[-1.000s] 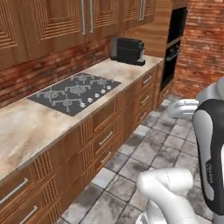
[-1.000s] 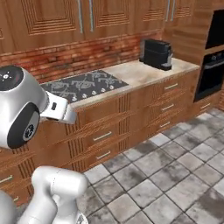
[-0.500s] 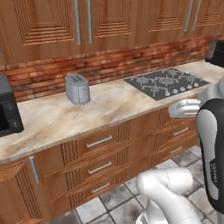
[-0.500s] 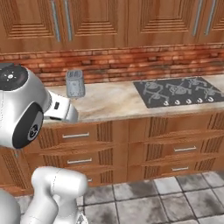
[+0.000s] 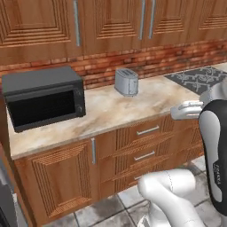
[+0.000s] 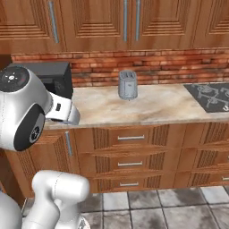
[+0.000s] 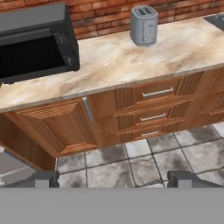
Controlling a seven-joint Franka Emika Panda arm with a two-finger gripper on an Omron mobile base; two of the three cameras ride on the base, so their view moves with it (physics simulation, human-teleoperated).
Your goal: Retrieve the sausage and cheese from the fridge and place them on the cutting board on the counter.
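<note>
Right now the base is facing a stretch of counter (image 5: 133,108) w/ orange-brown cabinets (image 6: 129,154) under it and a brick backsplash behind; the arm is tucked close, nothing in hand. At the far left edge of the left base view a grey sliver (image 5: 6,195) is showing, poss. the fridge, but can't confirm. Sausage, cheese and cutting board aren't anywhere along this stretch, so the task's things are prob. off to the left, out of frame.

Biggest risk, imo: base is sitting well back from the cabinet fronts, but a drive too close to them could be clipping the drawers or the counter edge w/ the elbow.

Next: the black microwave (image 5: 44,95) is sitting on the left of the counter, near the edge; a wide arm sweep at that height could be knocking it.

Smaller: the grey toaster (image 6: 127,84), far against the bricks, is less exposed.

Gripper (image 7: 113,178): fingertips are sitting wide apart in the hand view, empty, pointing at the floor tiles (image 7: 131,159).
</note>
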